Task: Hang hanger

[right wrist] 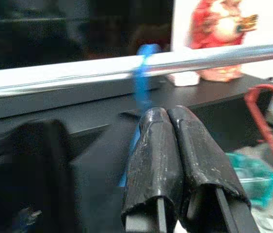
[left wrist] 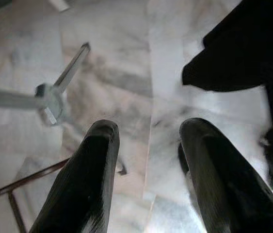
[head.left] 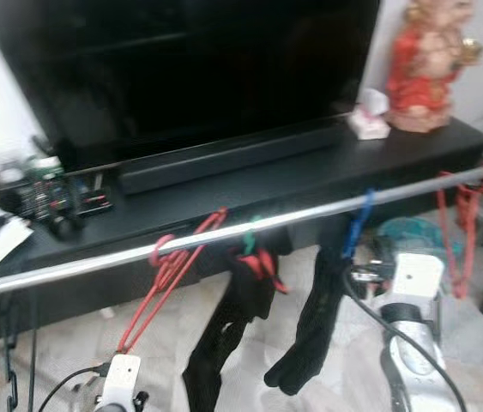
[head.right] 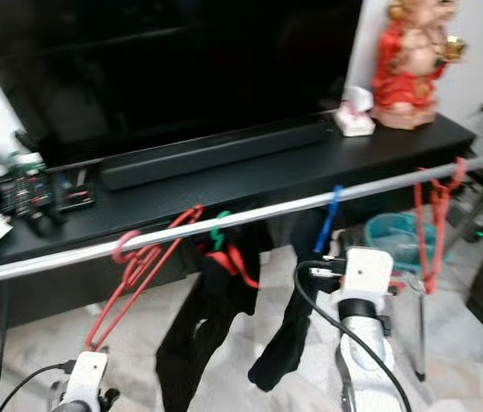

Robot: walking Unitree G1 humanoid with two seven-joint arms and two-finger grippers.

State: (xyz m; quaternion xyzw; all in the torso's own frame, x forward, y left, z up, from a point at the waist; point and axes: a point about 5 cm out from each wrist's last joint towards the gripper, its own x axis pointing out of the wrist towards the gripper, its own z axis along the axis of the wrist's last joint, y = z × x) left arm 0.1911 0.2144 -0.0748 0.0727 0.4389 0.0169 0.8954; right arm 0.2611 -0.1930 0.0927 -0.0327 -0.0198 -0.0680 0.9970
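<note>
Right gripper (right wrist: 175, 145) fingers pinched shut beside blue hanger (right wrist: 143, 73) below rail (right wrist: 78, 73); left gripper (left wrist: 146, 160) wide, idle. I fear hook slipping off.

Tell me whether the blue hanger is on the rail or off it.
On. The blue hanger has its hook over the silver rail, with a black garment hanging below it. The right gripper sits just beneath, jaws shut.

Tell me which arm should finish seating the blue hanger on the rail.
Right. The right claw is closed just beneath the blue hanger hooked over the rail, while the left claw hangs open over the floor.
</note>
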